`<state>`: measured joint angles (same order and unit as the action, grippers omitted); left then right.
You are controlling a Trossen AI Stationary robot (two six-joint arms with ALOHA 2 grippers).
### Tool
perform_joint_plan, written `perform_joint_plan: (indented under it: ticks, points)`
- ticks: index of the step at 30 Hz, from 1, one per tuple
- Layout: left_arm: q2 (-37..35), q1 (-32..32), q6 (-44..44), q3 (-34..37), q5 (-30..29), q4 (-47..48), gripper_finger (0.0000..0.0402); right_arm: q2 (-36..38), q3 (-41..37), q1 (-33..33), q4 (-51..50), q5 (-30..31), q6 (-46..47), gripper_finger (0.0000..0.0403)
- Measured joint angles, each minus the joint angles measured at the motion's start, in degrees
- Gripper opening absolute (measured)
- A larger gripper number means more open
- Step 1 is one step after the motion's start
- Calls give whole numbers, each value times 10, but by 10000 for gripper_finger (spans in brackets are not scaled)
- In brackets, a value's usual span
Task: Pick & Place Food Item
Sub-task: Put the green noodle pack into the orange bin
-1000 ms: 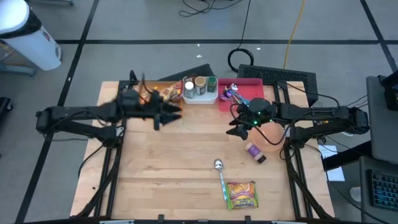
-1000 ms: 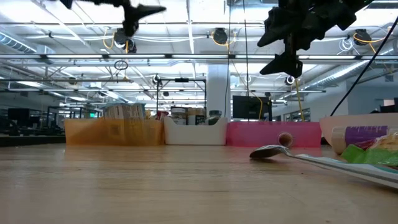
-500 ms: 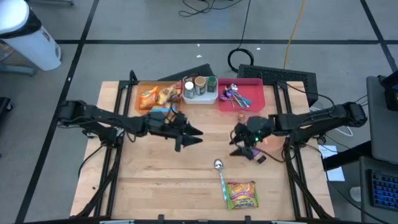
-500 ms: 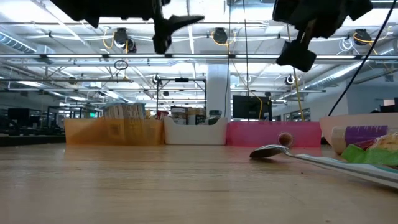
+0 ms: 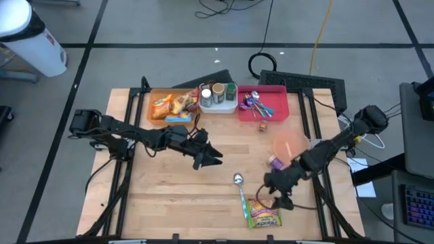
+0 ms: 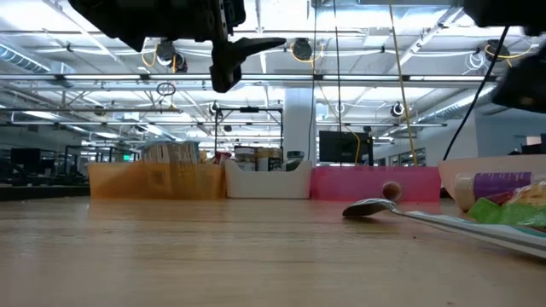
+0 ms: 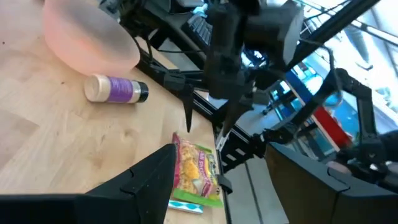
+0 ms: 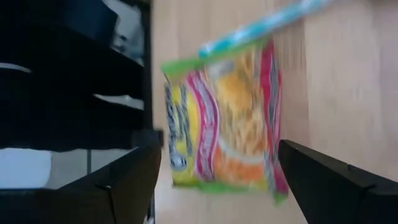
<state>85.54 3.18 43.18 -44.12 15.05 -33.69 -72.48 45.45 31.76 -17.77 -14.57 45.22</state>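
Note:
The food item is a yellow, red and green noodle packet (image 5: 263, 211) lying flat near the table's front edge, also seen as the packet (image 8: 224, 118) in the right wrist view. My right gripper (image 5: 274, 194) hangs open just over the packet's far edge, slanting down, with its fingers (image 8: 130, 180) standing wide on either side and touching nothing. My left gripper (image 5: 211, 159) hangs open and nearly level above the table's middle, high over the wood as my left gripper (image 6: 256, 49) shows in the low view.
A metal spoon (image 5: 240, 190) lies just left of the packet. A pink bowl (image 5: 291, 146) and a purple-labelled bottle (image 5: 275, 163) sit at the right. Orange (image 5: 171, 106), white (image 5: 217, 99) and pink (image 5: 266, 103) bins line the far edge.
My right gripper has swung from beside the pink bowl toward the near edge, tipping downward, and now hangs over the packet. My left gripper has come from the orange bin toward the table's middle and sunk, then nearly stopped. Both stayed open.

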Motion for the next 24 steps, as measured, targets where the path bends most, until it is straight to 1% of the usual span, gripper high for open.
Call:
perform_joint_plan:
  ticks: [2, 5, 7, 11, 14, 17, 20, 24]
  points:
    - [0, 0, 10, 0, 0, -3, 246, -3, 0, 29, -16, 26, 35, 318]
    - [0, 0, 17, 0, 0, -4, 235, -3, 0, 68, -25, 88, 80, 318]
    - [0, 3, 18, 0, 0, -4, 230, -2, 0, 84, -26, 117, 108, 318]
    - [0, 6, 19, 0, 1, -5, 226, -3, -3, 113, -52, 131, 161, 318]
    - [0, 7, 19, 0, 1, -5, 227, -3, -31, 136, -42, 130, 205, 318]
    - [0, 7, 20, 0, 1, -5, 227, -4, -71, 151, -4, 130, 251, 318]
    - [0, 7, 20, 0, 1, -5, 227, -3, -107, 152, 63, 133, 283, 318]
    - [0, 7, 20, 0, 1, -4, 228, -3, -149, 151, 143, 178, 312, 318]
